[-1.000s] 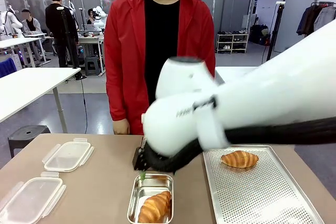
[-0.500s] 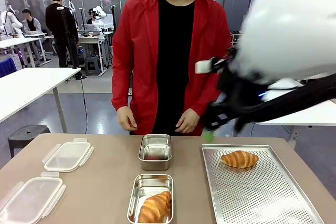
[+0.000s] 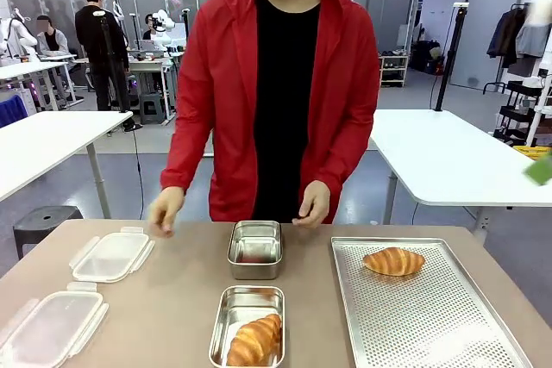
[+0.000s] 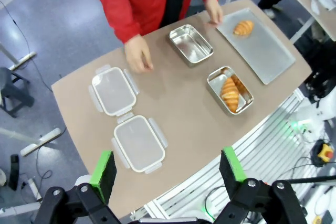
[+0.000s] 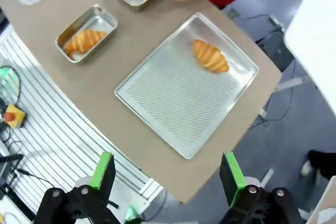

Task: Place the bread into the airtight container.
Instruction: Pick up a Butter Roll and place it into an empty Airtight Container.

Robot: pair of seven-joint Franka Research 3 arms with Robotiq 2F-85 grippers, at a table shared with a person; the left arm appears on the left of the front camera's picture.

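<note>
Front view: the right arm has swung clear of the table within the last second. Right gripper [image 5: 166, 174] hangs high, jaws apart, empty. One croissant [image 3: 254, 339] lies in the near steel container [image 3: 250, 302]; a second croissant [image 3: 393, 261] awaits on the perforated tray [image 3: 431, 316].

I see my right claw [image 5: 167, 169] black with bright green pads [image 5: 104, 170], two golden-brown ridged croissants [image 3: 393, 261] [image 3: 254, 339], a silver tray [image 3: 414, 321] dotted all over with fine holes, shiny steel containers [image 3: 254, 270] [image 3: 246, 302], pale translucent lids [image 3: 110, 256] [image 3: 47, 327], a plain tan table [image 3: 172, 316], and a person's red jacket [image 3: 207, 84] over a black shirt [image 3: 280, 101].
</note>
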